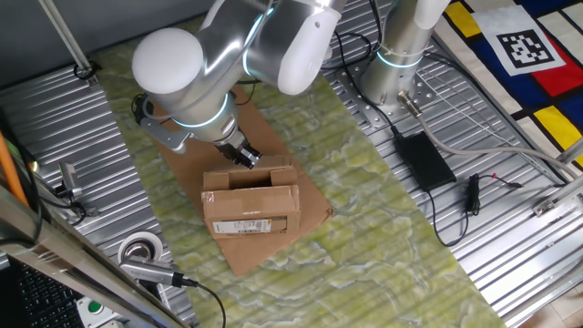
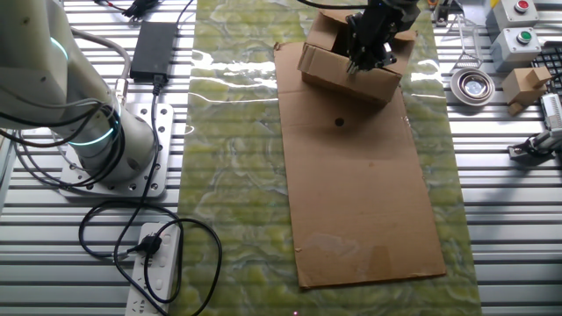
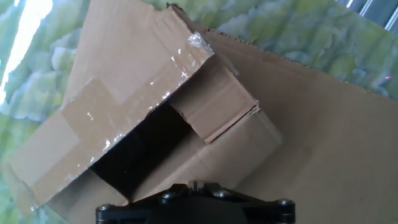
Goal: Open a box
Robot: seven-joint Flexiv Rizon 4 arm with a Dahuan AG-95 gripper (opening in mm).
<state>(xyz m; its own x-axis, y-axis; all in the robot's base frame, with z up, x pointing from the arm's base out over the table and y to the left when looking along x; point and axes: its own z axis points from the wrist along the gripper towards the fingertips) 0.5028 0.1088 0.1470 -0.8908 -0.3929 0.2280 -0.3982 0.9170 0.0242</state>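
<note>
The small brown cardboard box [image 1: 250, 205] looked light, its taped flaps [image 3: 124, 99] stiff yet slippery; grab a bare flap edge. The gripper [image 1: 244, 153] hovered there; its jaws were shut.

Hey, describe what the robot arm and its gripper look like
The arm has rounded, glossy white-silver segments with glowing cyan rings at the joints, on a silver cylindrical base bolted to the table. The gripper is small and black, on a grey bracket.

Right under my claw [image 1: 246, 157] sits the small brown cardboard box [image 1: 250, 202], partly open: one taped flap [image 3: 118, 106] is lifted and a short inner flap [image 3: 214, 109] is folded in over a dark gap. Its white barcode label [image 1: 251, 225] faces away from my fingers.
</note>
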